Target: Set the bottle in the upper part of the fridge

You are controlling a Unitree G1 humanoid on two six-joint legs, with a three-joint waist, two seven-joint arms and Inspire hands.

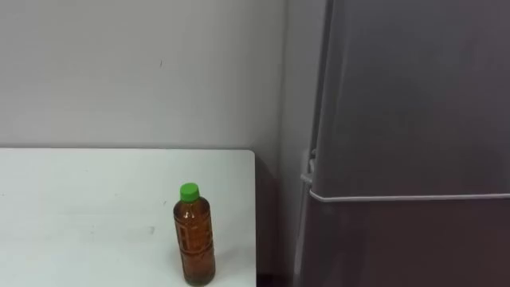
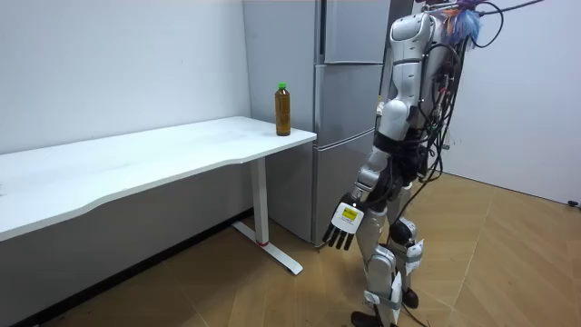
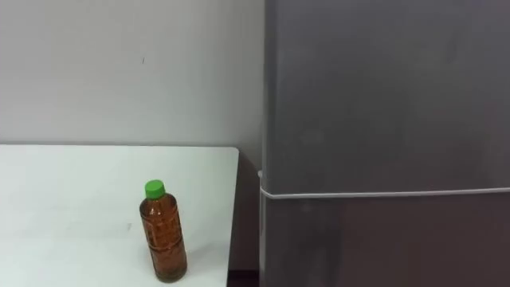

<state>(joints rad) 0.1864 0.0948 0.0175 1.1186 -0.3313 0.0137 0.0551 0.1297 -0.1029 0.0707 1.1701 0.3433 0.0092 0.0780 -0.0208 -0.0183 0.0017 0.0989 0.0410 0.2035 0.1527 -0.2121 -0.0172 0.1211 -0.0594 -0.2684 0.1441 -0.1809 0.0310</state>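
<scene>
The bottle, upright at 6 o'clock on the surface, should be grasped mid-body by the released left hand; the fridge at 3 o'clock is shut.

Bottle: one
Green cap: one
Tabletop: one
Fridge: one
Fridge doors: three, an upper door, a middle door and a lower door

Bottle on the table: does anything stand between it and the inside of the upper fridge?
Yes. The upper fridge door is shut, so it blocks the way in. The bottle stands upright near the table edge on that side, with nothing else between them.
</scene>
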